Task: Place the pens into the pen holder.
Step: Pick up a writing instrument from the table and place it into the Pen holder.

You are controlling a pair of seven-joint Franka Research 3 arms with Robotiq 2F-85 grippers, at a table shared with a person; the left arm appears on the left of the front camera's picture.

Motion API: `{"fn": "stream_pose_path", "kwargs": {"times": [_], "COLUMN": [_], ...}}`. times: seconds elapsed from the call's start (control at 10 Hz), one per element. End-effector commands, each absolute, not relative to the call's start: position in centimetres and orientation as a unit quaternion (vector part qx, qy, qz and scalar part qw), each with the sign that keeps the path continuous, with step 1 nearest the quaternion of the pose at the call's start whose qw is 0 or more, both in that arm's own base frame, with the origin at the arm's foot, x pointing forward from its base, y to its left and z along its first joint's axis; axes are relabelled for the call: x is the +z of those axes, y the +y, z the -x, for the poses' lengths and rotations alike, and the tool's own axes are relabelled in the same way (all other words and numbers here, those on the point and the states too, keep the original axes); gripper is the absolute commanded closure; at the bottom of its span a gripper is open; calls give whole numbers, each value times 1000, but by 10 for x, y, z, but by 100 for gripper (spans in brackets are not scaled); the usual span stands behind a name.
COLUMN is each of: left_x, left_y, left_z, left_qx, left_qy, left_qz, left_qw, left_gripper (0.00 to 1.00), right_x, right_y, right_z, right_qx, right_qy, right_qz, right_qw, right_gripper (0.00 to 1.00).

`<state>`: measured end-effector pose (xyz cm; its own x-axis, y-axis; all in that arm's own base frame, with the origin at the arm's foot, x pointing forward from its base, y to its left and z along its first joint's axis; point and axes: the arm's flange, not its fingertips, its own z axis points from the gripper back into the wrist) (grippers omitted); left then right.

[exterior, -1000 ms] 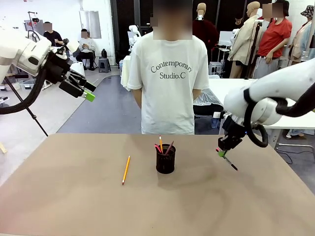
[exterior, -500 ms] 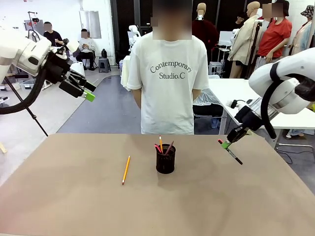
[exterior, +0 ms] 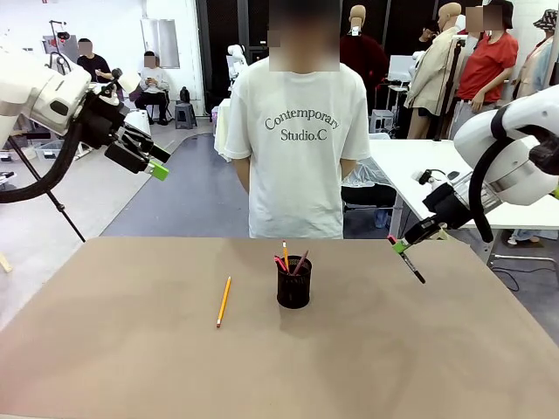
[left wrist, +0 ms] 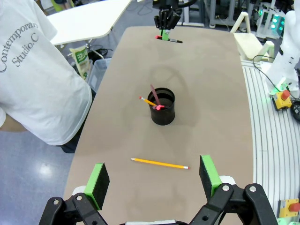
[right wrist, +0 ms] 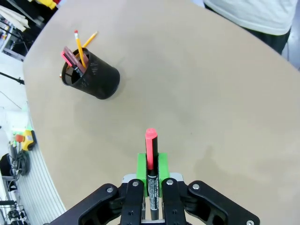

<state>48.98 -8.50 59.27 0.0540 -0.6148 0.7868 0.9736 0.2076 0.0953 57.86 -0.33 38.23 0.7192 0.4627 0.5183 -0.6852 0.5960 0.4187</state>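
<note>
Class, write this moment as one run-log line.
right gripper: shut on black pen, above table; left gripper: open, aloft; pen holder: three pens inside; yellow pencil: on table

the person's t-shirt [exterior: 301,179] reads "contemporary studio.c" across the chest. the pen [right wrist: 151,161] has fine white print, too small to read.

The pen holder [exterior: 293,290] stands mid-desk [exterior: 131,367] holding pens [exterior: 285,255], a pencil [exterior: 224,301] lying to its left, a person [exterior: 301,157] behind.

Left arm [exterior: 44,92] held high, jaws wide apart, right arm [exterior: 515,157] aloft, jaws clamped on pen [exterior: 413,269]
</note>
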Motion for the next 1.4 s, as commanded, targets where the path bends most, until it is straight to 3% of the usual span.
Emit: {"fn": "stream_pose_path", "kwargs": {"times": [0.0, 0.2, 0.3, 0.6, 0.8, 1.0, 1.3], "left_x": [593, 593, 593, 593, 593, 593, 593], "left_y": [-85, -85, -85, -85, -85, -85, -85], "left_z": [-489, -489, -489, -489, -489, -489, -489], "left_qx": [-582, -582, -582, -582, -582, -582, -582], "left_qy": [-368, -368, -368, -368, -368, -368, -368], "left_qz": [241, 241, 241, 241, 241, 241, 241], "left_qw": [684, 684, 684, 684, 684, 684, 684], "left_gripper": [0, 0, 0, 0, 0, 0, 0], "right_x": [384, 382, 384, 392, 400, 414, 437], "right_y": [-2, -3, -1, -1, -7, -15, 0], "right_z": [-577, -578, -575, -571, -570, -577, -577], "right_qx": [335, 329, 389, 460, 461, 436, 435], "right_qy": [-173, -179, -193, -233, -279, -371, -458], "right_qz": [-311, -310, -370, -454, -511, -554, -532], "right_qw": [873, 874, 821, 726, 670, 604, 563], "right_gripper": [100, 100, 100, 100, 100, 100, 100]}}
